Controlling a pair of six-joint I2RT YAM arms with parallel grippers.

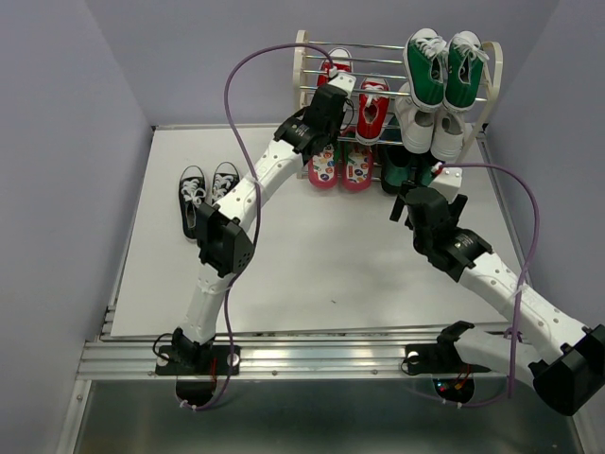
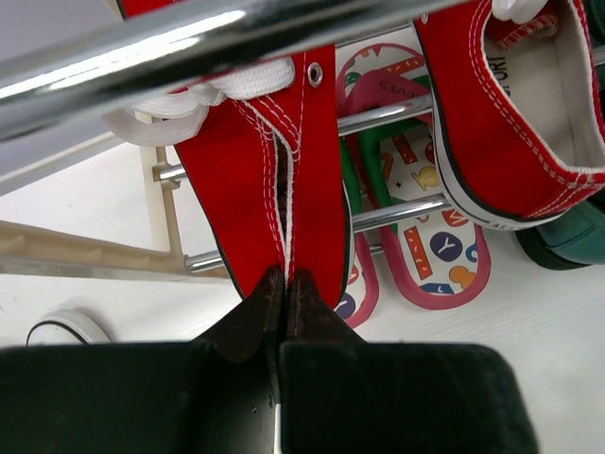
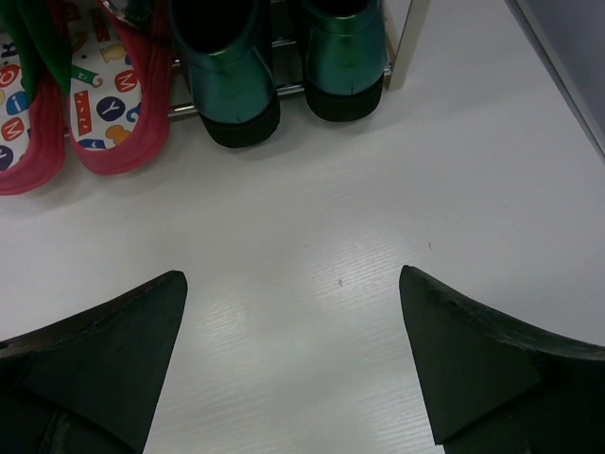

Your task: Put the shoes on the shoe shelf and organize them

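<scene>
The left pincer (image 2: 286, 284) is clenched on the heel seam of a red canvas sneaker with white laces (image 2: 269, 180), its two black fingers (image 2: 248, 323) pressed together on the back strip. Gripping from behind probably lets the arm slide the shoe toe-first onto the thin silver rods (image 2: 388, 115) without the fingers fouling the bars. The shoe lies across the rods on the left half of the cream-framed shoe shelf (image 1: 302, 57), on an upper tier, and its mate, the second red sneaker (image 2: 501, 123), sits just beside it to the right. Below them the pink-red flip-flops with patterned footbeds (image 2: 435, 241) lean on the lowest tier, their near ends down by the white desk (image 1: 312, 265). The shelf's right half holds green sneakers (image 1: 442, 68) on top, plain white sneakers (image 1: 430, 128) under them and dark teal shoes (image 3: 227, 76) at the bottom. The black canvas sneakers with white laces (image 1: 208, 194) stand on the desk, well left of the shelf, not yet shelved. The right pincer (image 3: 293, 276) hangs released and empty over bare desk near the teal shoes.
</scene>
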